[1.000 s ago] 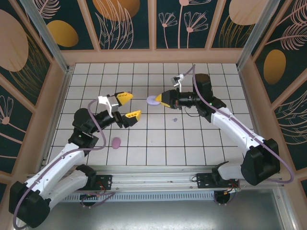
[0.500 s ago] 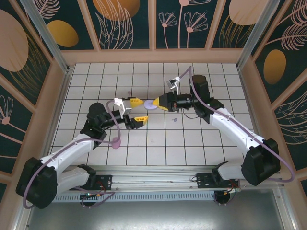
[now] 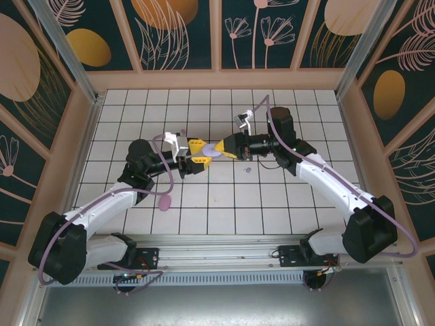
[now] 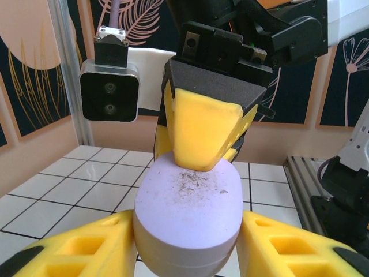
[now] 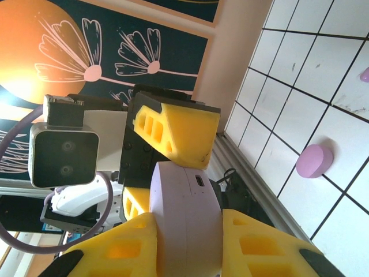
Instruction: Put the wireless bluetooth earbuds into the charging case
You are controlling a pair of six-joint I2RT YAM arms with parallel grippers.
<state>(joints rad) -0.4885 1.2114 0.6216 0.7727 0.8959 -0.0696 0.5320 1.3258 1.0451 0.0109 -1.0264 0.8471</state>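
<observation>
Above the tabletop, left fingers flank and right fingers pinch the lavender oval plastic charging case, probably to pass it from right to left next.

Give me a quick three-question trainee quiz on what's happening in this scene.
1. True or false: the lavender charging case lies on the tiled table.
2. What lies on the tiles beside the left arm? A) pink case B) scissors C) cup
3. In the top view, what colour is the earbud on the tile just below the right gripper?
Key: 1. False: the right gripper's jaws hold it in the air, with the left gripper flanking it. 2. A. 3. Lavender.
</observation>
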